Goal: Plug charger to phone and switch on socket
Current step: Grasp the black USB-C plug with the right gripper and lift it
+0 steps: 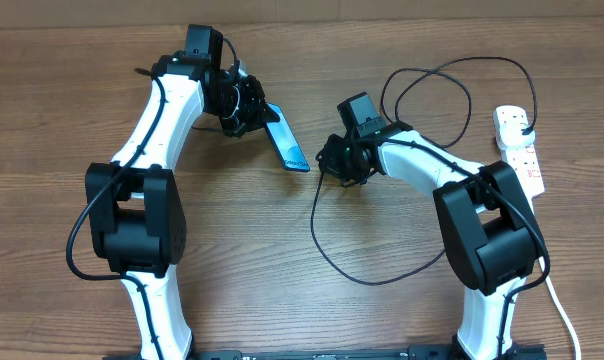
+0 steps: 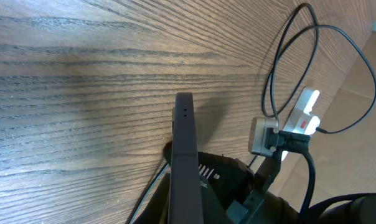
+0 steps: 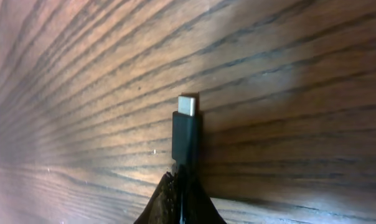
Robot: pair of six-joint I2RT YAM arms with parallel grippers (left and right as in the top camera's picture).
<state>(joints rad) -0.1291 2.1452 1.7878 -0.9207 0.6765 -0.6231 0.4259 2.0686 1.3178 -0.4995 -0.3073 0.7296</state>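
My left gripper is shut on the phone, holding it on edge and tilted over the table. The phone's dark thin edge with its small port holes shows in the left wrist view. My right gripper is shut on the charger's plug, whose silver tip points away over the wood. The plug end sits a short gap to the right of the phone's lower end. The charger cable loops across the table up to a pale plug in the socket at the far right.
The socket's white cord runs down the right edge of the table. The socket and cable loops also show in the left wrist view. Both arm bases stand at the front of the wooden table.
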